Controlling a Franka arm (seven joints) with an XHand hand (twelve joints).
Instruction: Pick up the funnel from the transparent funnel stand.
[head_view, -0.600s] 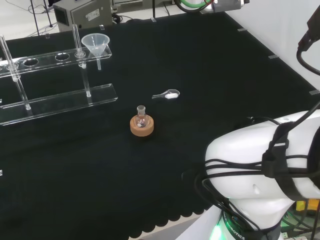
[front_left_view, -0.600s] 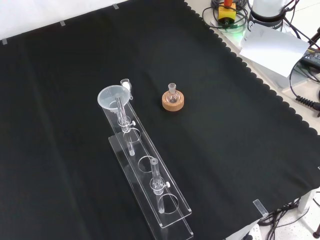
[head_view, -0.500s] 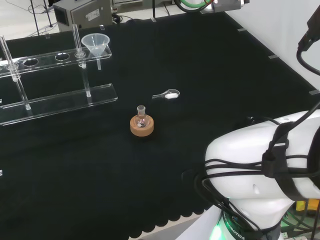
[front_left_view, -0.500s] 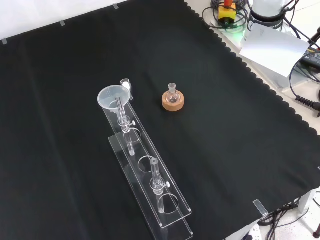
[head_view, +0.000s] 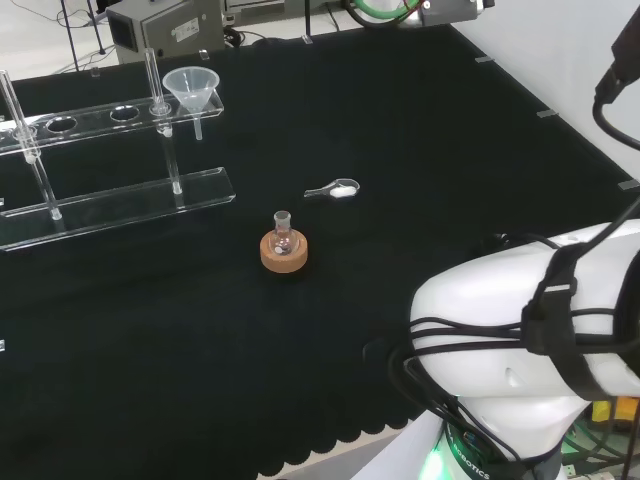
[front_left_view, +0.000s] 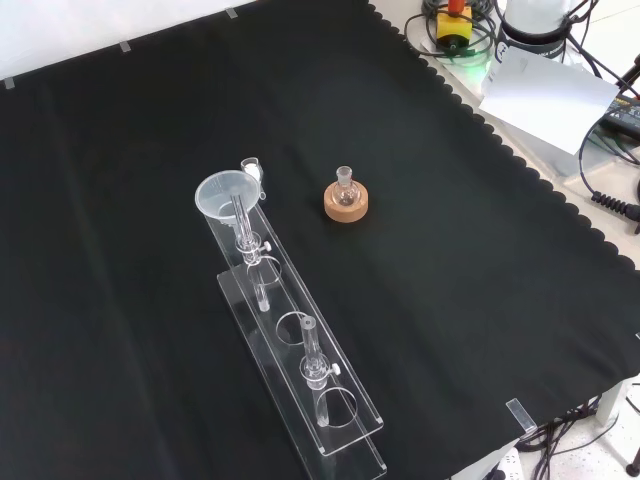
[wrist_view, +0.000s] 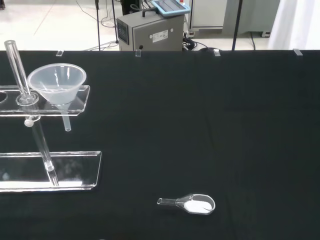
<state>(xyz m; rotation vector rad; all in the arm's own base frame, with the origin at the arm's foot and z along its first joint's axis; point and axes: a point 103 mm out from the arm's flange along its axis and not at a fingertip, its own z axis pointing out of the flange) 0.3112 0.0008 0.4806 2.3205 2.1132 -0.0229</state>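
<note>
Hand state we cannot tell. Funnel (wrist_view: 56, 83) sits at stand (head_view: 120, 195) end, near bench's far edge; careless reach, we judge, could topple stand.

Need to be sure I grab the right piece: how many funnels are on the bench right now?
1. The funnel sits in the end hole of the transparent funnel stand, at the stand's right end in the head view. Its other holes look empty, though clear ware could be missed.
</note>
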